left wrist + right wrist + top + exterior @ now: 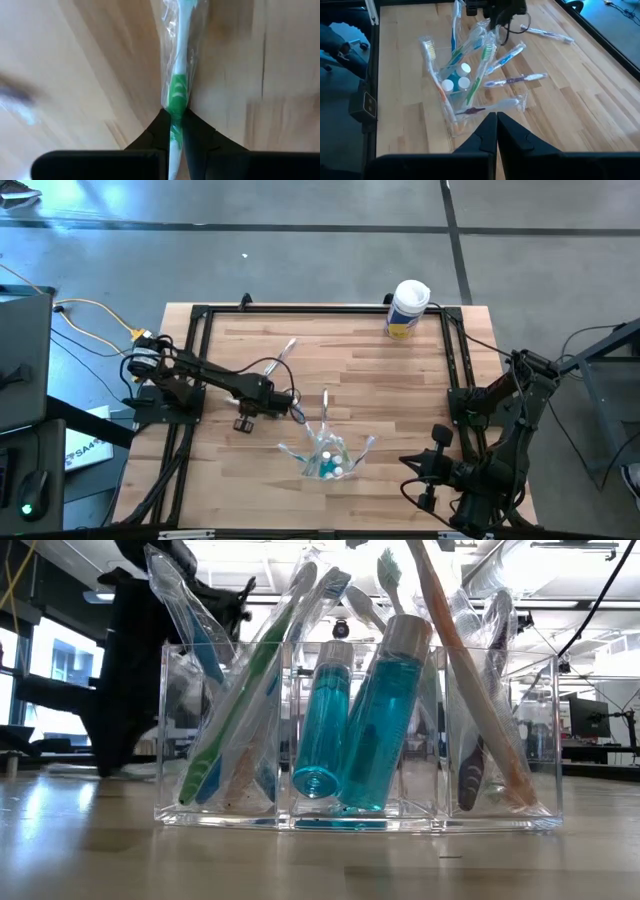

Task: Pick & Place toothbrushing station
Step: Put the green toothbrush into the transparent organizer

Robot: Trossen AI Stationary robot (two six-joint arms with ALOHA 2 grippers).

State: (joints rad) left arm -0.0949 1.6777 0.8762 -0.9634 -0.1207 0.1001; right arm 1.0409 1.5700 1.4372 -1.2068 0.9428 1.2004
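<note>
The left end effector [176, 131] pinches a wrapped green-and-white toothbrush [178, 75] lying on the desk [400, 390], off to the left of the clear holder [325, 460]. The holder carries more brushes and teal tubes [372, 720]; other brushes [520, 80] lie loose around it. A white canister [407, 308] stands at the far edge. The right end effector [496, 131] waits closed, empty, at the near right.

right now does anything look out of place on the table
Yes: wrapped toothbrushes lie loose on the wood beside the clear holder, one far off. The left hand pinches a green-handled one.
</note>
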